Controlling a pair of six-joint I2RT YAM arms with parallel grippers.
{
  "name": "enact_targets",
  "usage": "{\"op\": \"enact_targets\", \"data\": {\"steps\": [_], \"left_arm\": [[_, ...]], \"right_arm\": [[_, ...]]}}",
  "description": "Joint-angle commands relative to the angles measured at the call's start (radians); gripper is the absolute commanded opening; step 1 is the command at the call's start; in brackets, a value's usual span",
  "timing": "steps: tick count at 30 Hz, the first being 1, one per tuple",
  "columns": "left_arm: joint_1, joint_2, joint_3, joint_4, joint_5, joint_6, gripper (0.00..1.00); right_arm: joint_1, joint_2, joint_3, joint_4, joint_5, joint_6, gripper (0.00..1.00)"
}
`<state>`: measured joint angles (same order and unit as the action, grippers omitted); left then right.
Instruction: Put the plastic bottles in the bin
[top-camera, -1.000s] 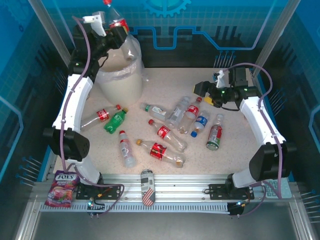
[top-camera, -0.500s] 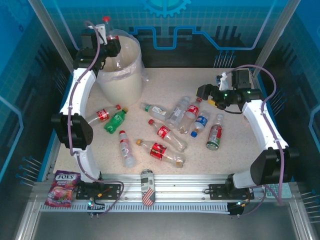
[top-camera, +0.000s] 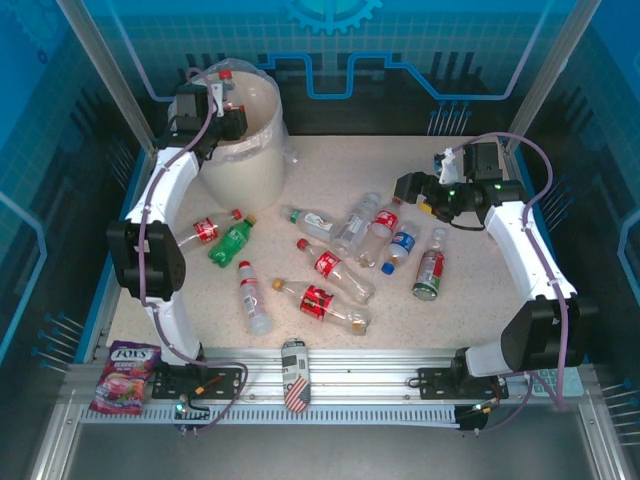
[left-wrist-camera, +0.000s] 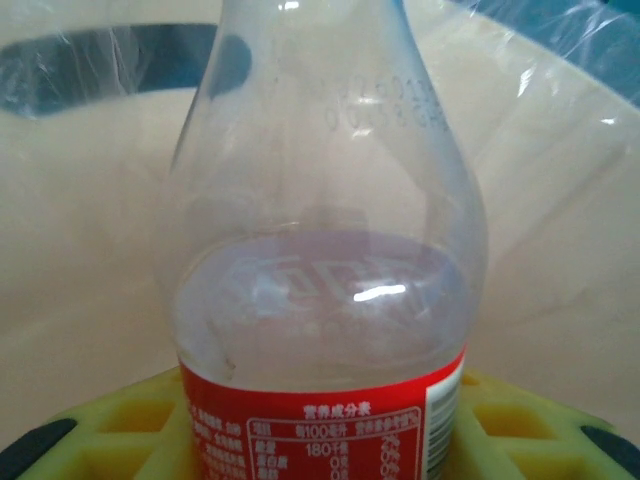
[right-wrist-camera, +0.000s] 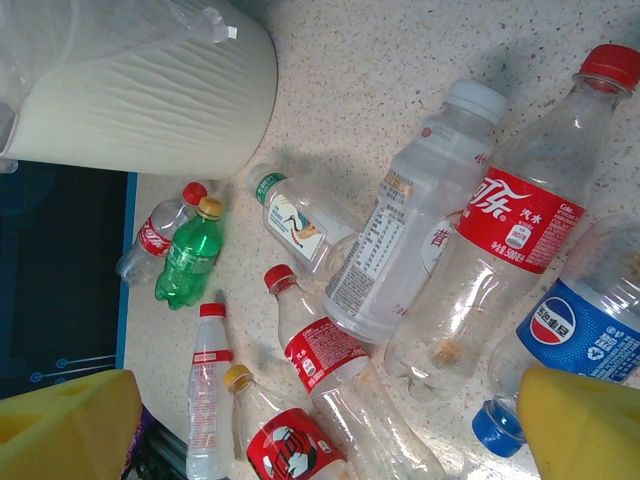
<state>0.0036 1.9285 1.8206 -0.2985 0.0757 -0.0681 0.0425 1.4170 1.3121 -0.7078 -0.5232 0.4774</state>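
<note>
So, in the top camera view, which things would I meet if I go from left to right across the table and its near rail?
snack bag → green bottle → patterned can → blue-labelled bottle. The other bottles overlap too much to place in this order.

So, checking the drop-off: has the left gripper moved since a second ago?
Yes. The left gripper, holding a bottle, has come down from well above the bin to its rim.

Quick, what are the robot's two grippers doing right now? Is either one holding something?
Left gripper: closed on a red-labelled plastic bottle, over the bin.
Right gripper: open, holding nothing.
</note>
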Motion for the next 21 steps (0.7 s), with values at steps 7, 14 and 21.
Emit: {"op": "enact_targets", "data": {"steps": [7,14,21], "left_arm": [[-0.008,0.036,-0.047,-0.016,0.045,0.017,0.63],[-0.008,0.044,-0.015,-0.034,0.055,0.021,0.72],[-0.009,0.040,0.017,-0.057,0.067,0.025,0.80]], "right_arm": [[-0.013,-0.016,0.002,-0.018,0.023,-0.014,0.97],[-0.013,-0.006,0.013,-0.025,0.032,-0.015,0.97],[-0.015,-0.006,0.059,-0.085,0.104,-0.043,0.97]]}}
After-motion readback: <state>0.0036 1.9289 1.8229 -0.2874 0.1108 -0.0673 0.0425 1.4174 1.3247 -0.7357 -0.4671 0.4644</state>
